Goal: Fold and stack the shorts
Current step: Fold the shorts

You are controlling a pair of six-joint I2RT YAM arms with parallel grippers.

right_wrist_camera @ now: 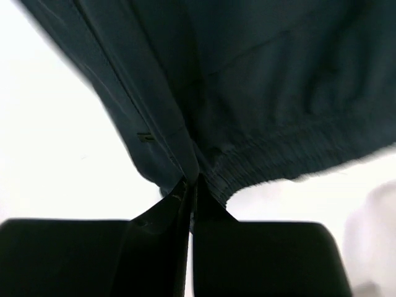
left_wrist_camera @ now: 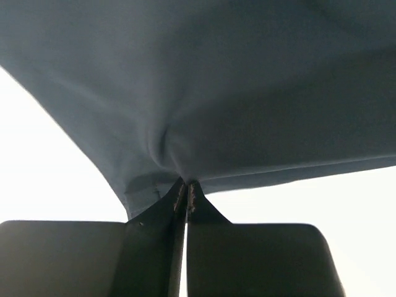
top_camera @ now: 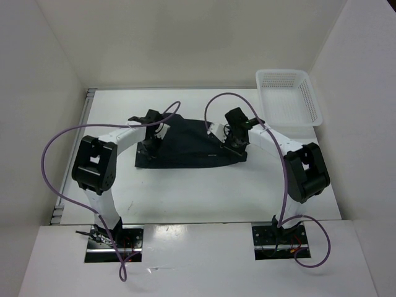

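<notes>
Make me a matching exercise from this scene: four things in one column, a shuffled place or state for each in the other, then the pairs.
1. shorts
2. basket
3. left gripper
4. right gripper

A. white, far right of the table
B. shut on the ribbed waistband
C. dark, pinched at both ends
D. shut on plain, smooth cloth

Pairs: 1-C, 2-A, 3-D, 4-B
</notes>
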